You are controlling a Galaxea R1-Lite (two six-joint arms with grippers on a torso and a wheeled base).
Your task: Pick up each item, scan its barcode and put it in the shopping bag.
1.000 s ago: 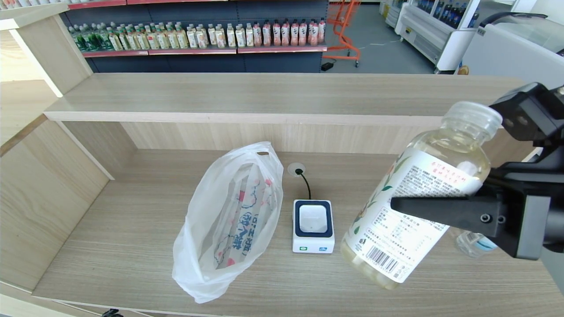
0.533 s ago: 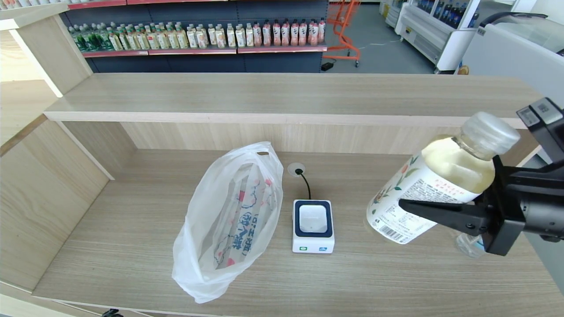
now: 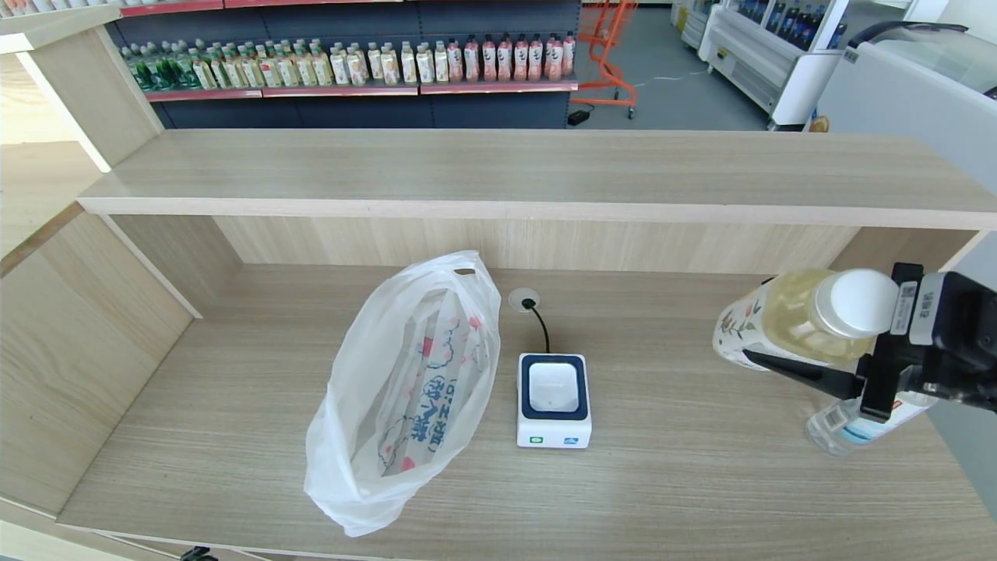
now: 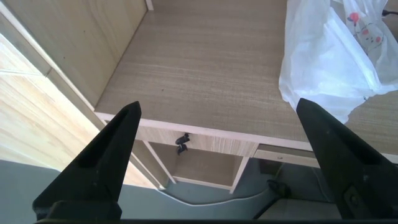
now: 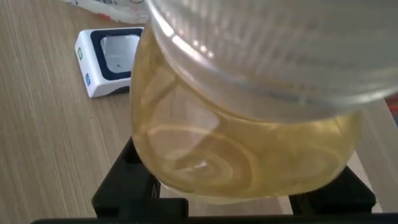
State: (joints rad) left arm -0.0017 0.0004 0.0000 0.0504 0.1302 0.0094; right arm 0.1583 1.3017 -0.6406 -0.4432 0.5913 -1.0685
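Observation:
My right gripper (image 3: 767,336) is shut on a clear bottle (image 3: 787,315) of pale yellow drink with a floral label. It holds the bottle nearly level above the counter's right end, cap toward me and to the right of the scanner. From the right wrist, the bottle (image 5: 249,124) looms close, with the scanner (image 5: 112,59) beyond it. The white scanner (image 3: 553,399) sits mid-counter. Left of it lies the white shopping bag (image 3: 413,382), empty, with pink and blue print on it. My left gripper (image 4: 217,162) hangs open off the counter's front left edge, near the bag (image 4: 336,56).
A second clear bottle (image 3: 845,425) with a blue label lies on the counter under my right arm. The scanner's cable (image 3: 539,323) runs to a hole at the back. A raised wooden ledge (image 3: 498,167) and side walls box in the counter.
My right gripper has carried the bottle right and downward, away from the camera, tipping it from a steep slant to nearly level. Bag and scanner have stayed put.

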